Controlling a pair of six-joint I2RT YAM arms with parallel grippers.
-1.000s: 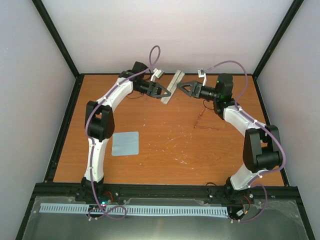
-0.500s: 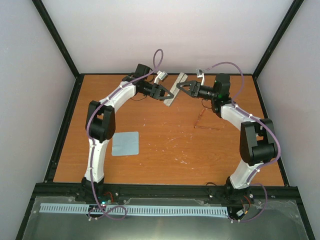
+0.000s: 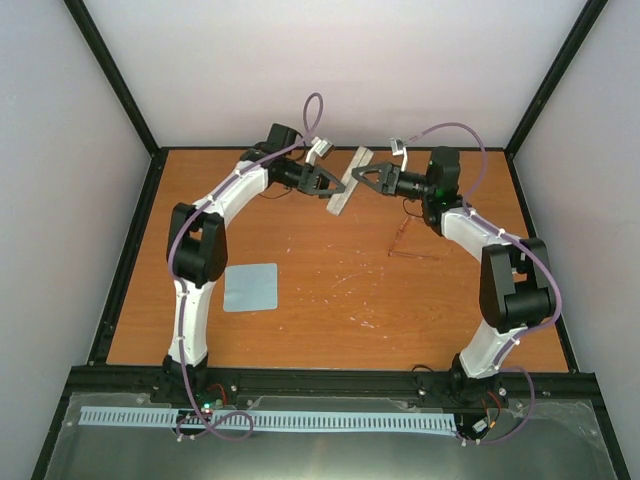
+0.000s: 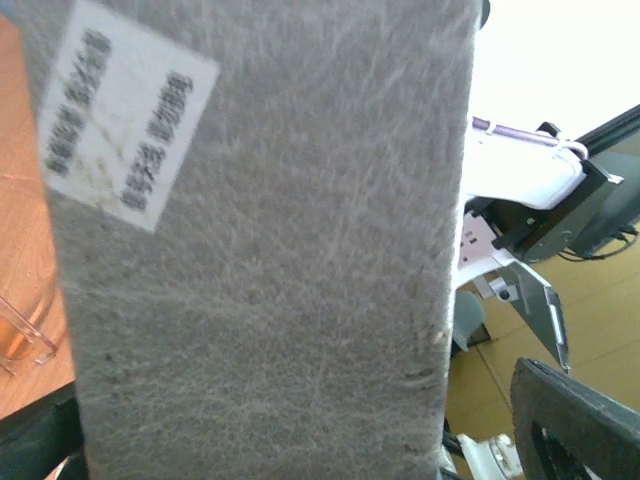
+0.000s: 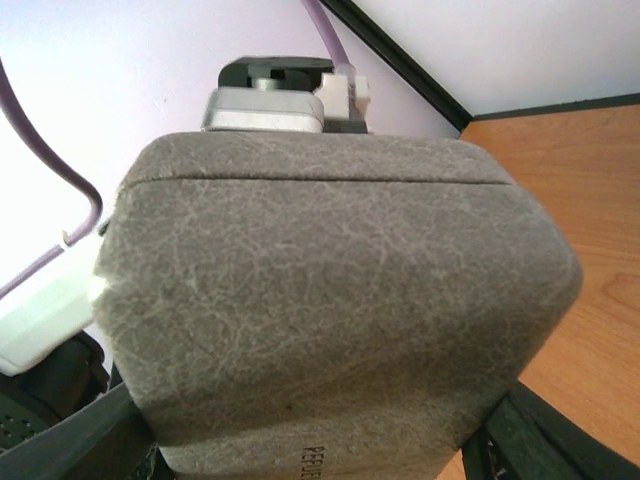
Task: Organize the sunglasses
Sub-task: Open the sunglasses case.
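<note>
Nearest my bases, the pale blue-grey cloth [image 3: 250, 287] lies flat on the left of the wooden table [image 3: 330, 320]. Farther in and to the right, the sunglasses [image 3: 400, 238] lie on the bare wood beside my right arm, well apart from the cloth and touched by neither of my grippers. At the far end the grey box [image 3: 348, 180] slants between my tools: my right gripper [image 3: 362, 176] is clamped on one end, a finger against each side, while my left gripper [image 3: 332, 185] has its jaws spread across the box's broad face, with one finger [image 4: 580, 420] clear of its edge
</note>
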